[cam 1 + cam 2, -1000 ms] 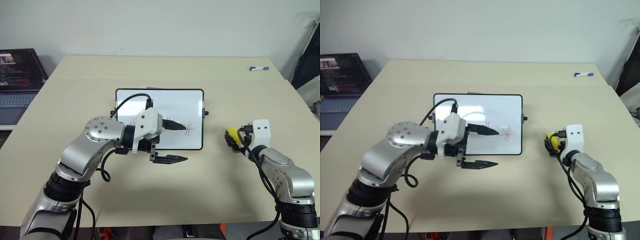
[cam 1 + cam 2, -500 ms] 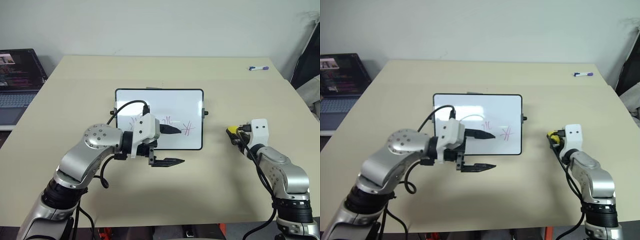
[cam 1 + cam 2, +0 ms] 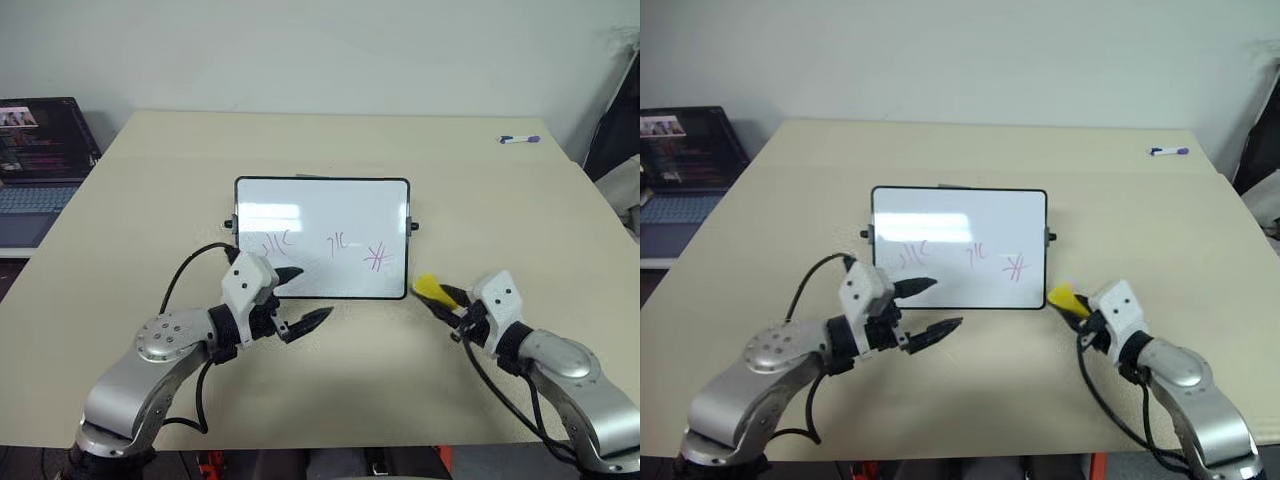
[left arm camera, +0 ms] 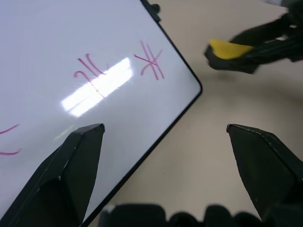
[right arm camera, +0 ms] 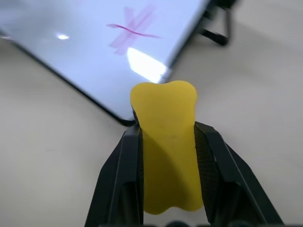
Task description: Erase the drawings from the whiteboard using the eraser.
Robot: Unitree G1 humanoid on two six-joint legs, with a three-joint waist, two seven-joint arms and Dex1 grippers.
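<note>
Right gripper (image 5: 166, 142) jaws clamp the small yellow block eraser (image 5: 166, 156) beside the black-framed whiteboard (image 3: 322, 238) (purple-pink marker drawings (image 3: 378, 257) intact); left gripper (image 3: 300, 296) jaws gape.

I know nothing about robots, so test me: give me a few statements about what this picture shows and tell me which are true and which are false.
1. The right gripper is clamped on the small yellow eraser block. True.
2. The small black-framed rectangular whiteboard has been wiped clean. False: three purple-pink marker drawings are on it, two curved scribbles and a hash sign.
3. The left gripper has its two black fingers spread apart and holds nothing. True.
4. The white marker with a purple cap lies on the whiteboard. False: it lies on the beige table, near the far right corner, well away from the board.
5. The eraser is pressed on the hash sign. False: it is off the board, beside its near right corner.
</note>
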